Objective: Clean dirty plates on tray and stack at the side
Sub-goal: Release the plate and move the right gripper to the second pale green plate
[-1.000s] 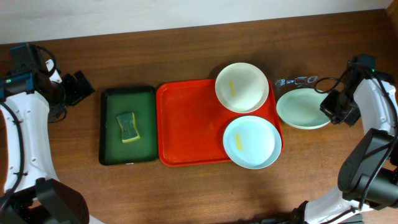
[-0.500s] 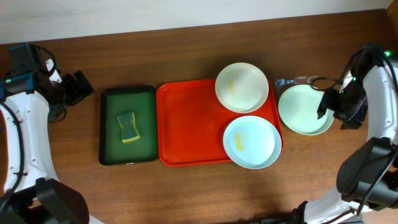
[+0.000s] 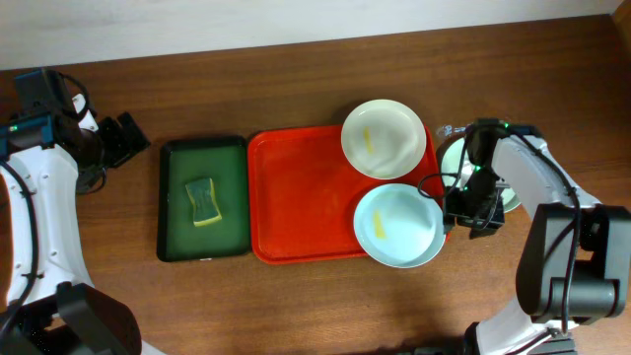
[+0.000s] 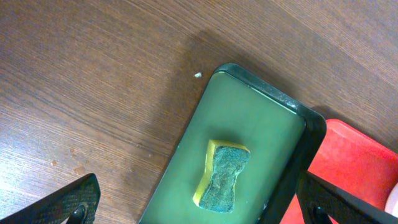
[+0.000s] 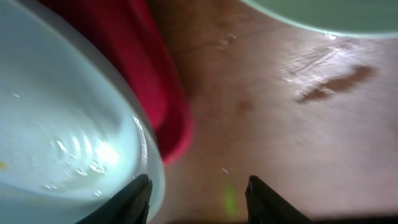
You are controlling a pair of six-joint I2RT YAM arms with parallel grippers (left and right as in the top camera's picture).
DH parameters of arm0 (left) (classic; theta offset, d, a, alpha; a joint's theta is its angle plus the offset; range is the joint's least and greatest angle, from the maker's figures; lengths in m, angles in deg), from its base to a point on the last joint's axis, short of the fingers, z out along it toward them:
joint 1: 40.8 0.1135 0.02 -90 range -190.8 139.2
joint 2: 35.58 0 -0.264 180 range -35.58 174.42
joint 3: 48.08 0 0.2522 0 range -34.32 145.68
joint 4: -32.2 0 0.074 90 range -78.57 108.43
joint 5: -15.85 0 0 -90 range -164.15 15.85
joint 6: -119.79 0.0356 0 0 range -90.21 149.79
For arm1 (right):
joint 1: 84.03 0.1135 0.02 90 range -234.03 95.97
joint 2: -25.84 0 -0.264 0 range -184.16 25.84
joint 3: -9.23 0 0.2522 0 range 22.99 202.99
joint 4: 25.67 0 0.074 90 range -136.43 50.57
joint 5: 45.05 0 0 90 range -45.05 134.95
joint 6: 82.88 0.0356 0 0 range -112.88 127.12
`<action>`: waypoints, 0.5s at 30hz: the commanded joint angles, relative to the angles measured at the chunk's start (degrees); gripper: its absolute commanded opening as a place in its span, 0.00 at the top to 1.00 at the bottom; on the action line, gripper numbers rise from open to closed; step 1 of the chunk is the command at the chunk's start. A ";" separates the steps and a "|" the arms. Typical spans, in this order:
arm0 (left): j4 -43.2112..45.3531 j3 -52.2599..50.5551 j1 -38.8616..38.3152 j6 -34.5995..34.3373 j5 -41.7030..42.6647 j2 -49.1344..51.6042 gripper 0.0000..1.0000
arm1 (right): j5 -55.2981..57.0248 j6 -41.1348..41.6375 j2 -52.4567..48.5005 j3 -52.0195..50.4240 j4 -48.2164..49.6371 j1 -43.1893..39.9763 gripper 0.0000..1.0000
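The right gripper [image 5: 199, 199] hangs low over the worktop [image 3: 296, 79] with its 2 fingers parted and nothing between them but bare wood. Its left finger sits just beside the rim of the pale blue plate [image 3: 398, 225], though the wrist view is too blurred to tell whether they touch. That plate lies at the near right corner of the orange tray [image 3: 296, 197], overhanging its rim, with a small yellow smear on its left half. The cream plate [image 3: 385, 138] sits at the tray's far right corner, also over the rim, and carries 1 yellow streak. The mint plate [image 3: 452, 163] rests on the worktop just right of the tray, mostly hidden under the right arm.

The left gripper [image 4: 199, 205] is wide open and holds nothing, off beyond the far left corner of the green tray [image 3: 177, 227]. In that tray lies 1 sponge [image 3: 201, 200], green on top and yellow at the edge.
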 commanded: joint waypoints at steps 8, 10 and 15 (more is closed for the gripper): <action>0.07 0.87 0.13 -0.59 0.74 -0.24 0.01 | -6.34 0.37 0.33 -1.77 2.27 0.37 0.74; 0.07 0.87 0.13 -0.59 0.74 -0.24 0.01 | -6.34 0.37 0.33 -1.77 2.54 0.37 0.74; 0.07 0.87 0.13 -0.57 0.74 -0.24 0.01 | -6.34 0.37 0.33 -1.77 3.10 0.37 0.74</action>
